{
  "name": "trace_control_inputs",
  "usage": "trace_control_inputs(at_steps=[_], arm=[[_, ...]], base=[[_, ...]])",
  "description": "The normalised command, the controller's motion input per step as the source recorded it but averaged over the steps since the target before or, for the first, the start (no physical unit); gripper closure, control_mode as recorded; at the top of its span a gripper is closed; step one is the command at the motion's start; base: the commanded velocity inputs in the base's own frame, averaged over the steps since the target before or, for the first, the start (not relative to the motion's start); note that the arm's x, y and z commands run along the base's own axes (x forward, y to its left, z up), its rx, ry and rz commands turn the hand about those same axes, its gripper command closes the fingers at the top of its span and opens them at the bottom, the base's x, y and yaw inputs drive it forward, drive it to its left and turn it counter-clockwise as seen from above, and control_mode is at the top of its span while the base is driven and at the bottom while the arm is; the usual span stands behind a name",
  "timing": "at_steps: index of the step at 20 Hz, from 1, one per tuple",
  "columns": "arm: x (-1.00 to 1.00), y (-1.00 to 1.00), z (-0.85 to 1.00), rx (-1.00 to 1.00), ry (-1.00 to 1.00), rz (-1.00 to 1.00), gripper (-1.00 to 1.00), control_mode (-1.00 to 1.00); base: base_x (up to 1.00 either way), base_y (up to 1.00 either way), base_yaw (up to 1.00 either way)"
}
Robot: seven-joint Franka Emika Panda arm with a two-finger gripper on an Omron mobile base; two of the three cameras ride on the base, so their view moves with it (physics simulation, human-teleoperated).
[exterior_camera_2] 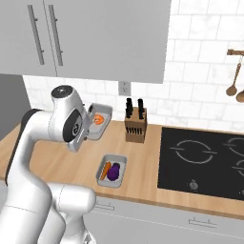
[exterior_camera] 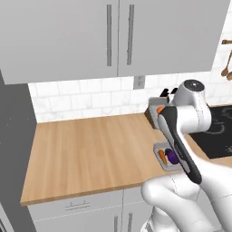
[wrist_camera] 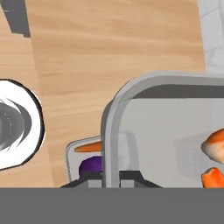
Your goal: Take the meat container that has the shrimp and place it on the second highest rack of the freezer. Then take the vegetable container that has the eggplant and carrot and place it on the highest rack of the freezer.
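Note:
The grey meat container (exterior_camera_2: 100, 119) hangs tilted above the wooden counter (exterior_camera: 90, 149), its rim caught in my gripper (exterior_camera_2: 89, 127), which is shut on it. The curled orange-and-white shrimp (exterior_camera_2: 98, 119) lies inside, and the hand view shows the shrimp (wrist_camera: 214, 146) against the tray's floor behind the rim (wrist_camera: 109, 131). Below, the vegetable container (exterior_camera_2: 120, 164) rests near the counter's front edge with the purple eggplant (exterior_camera_2: 114, 173) and the orange carrot (exterior_camera_2: 106, 168). The freezer's grey side (exterior_camera: 13, 149) stands at the far left, its racks out of view.
A knife block (exterior_camera_2: 135, 121) stands against the tiled wall, right of the lifted tray. The black cooktop (exterior_camera_2: 205, 162) takes up the counter's right end, with wooden spoons (exterior_camera_2: 233, 81) hanging above. White wall cupboards (exterior_camera: 113, 36) overhang the counter.

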Motion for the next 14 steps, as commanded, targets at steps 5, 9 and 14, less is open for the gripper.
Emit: trace_control_inputs(at_steps=[5,9,14], arm=[[0.00,0.00,0.00,0.00,0.00,0.00,1.00,1.00],[0.00,0.00,0.00,0.00,0.00,0.00,1.00,1.00],[0.00,0.00,0.00,0.00,0.00,0.00,1.00,1.00]], base=[[-0.72,-0.20,0.12],[-0.96,-0.19,0.64],[-0.50,0.00,0.97]])
